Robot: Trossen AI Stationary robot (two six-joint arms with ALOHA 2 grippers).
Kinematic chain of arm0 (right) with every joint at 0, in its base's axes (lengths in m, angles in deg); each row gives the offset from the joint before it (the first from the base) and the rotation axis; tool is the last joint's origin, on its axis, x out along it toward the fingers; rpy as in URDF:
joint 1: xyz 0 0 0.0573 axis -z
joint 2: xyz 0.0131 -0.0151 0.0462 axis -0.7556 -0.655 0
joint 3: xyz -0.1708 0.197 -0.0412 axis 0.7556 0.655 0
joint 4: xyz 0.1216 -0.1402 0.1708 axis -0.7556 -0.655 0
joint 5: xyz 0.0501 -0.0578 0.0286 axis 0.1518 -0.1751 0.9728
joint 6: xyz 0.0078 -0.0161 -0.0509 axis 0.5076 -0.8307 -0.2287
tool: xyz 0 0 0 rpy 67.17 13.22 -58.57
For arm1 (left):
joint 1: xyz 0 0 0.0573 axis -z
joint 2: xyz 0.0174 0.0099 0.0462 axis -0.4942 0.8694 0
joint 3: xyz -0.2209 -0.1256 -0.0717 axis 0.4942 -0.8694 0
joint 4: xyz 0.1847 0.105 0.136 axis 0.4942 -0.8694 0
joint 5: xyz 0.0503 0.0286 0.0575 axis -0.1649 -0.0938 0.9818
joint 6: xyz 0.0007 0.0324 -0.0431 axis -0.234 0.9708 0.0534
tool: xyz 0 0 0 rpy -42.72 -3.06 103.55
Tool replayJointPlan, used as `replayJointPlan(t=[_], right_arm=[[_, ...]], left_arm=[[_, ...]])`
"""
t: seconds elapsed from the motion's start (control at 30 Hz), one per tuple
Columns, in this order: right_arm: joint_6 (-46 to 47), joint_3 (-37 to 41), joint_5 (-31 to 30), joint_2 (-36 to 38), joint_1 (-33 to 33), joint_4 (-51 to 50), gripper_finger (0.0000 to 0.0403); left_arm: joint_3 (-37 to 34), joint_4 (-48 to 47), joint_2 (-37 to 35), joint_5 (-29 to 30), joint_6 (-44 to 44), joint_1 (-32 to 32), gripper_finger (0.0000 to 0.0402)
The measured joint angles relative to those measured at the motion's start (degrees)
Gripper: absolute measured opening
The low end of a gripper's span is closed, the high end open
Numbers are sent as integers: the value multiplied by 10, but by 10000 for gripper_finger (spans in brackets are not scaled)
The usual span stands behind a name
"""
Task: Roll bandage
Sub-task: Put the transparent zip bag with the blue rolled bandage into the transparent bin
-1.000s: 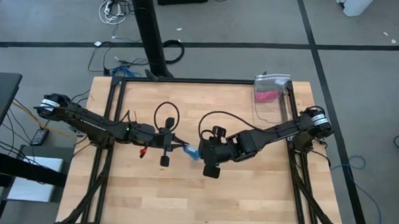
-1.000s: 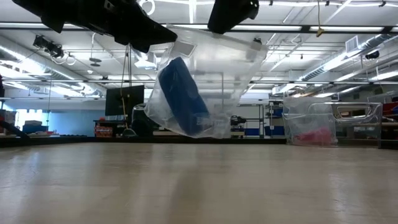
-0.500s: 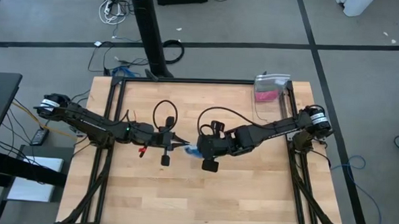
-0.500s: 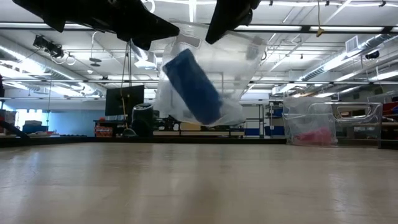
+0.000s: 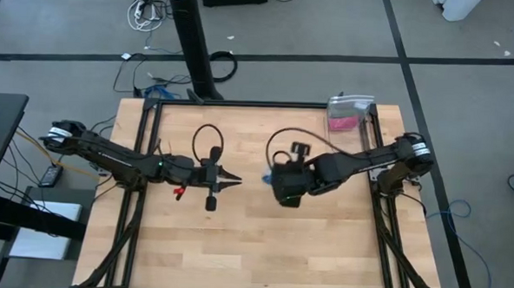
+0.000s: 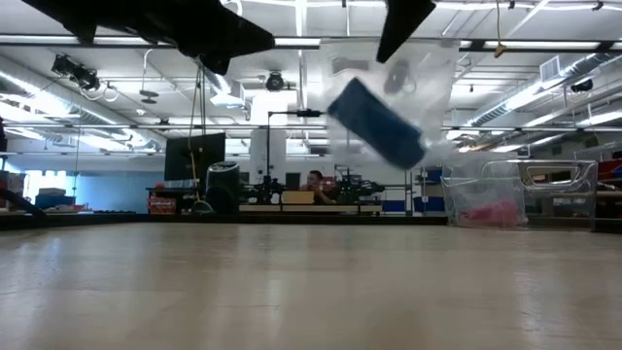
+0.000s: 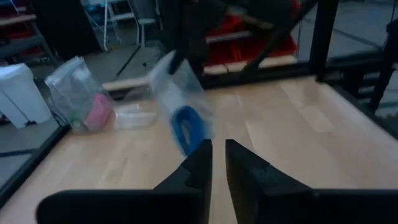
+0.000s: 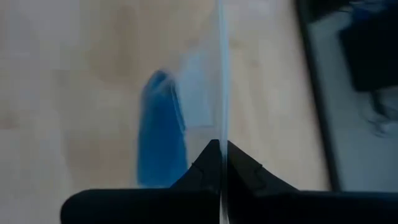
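The bandage [image 6: 377, 122], a blue roll inside a clear plastic bag [image 6: 413, 73], hangs in the air above the worktop [image 5: 235, 239] from our right hand [image 8: 221, 152], whose fingers are clamped flat on the bag's edge. Our left hand [image 7: 216, 155] sits just apart from the bag with its fingers slightly parted and nothing between them. To do this step well, we judge, we should keep the right pinch firm on the film, steady the swinging bag, and carry it over to the clear bin at the far right corner. At the worktop's far right corner stands a second clear bag [image 5: 350, 113] holding something pink [image 5: 343, 122].
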Motion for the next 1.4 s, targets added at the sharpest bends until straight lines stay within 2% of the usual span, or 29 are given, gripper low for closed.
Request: replayJointPlan(t=[0.2,0.37,0.63,0.83,1.07,1.2,1.4], right_arm=[[16,-9,-71,55,25,-118,1],[-2,-9,-114,86,78,-216,1],[-148,16,-153,156,170,-212,0],[-221,92,-146,221,236,-204,0],[-339,246,-93,311,313,-54,0],[-405,334,-37,365,363,38,0],[-509,436,6,409,440,154,0]], left_arm=[[0,-11,-23,-3,1,3,80],[0,-41,-31,-2,1,4,101],[0,-46,-43,-20,18,4,118],[0,-45,-47,-41,25,4,118],[-1,-44,-47,-41,33,4,118],[-1,-46,-47,-41,34,4,118],[-1,-47,-47,-44,48,1,118]])
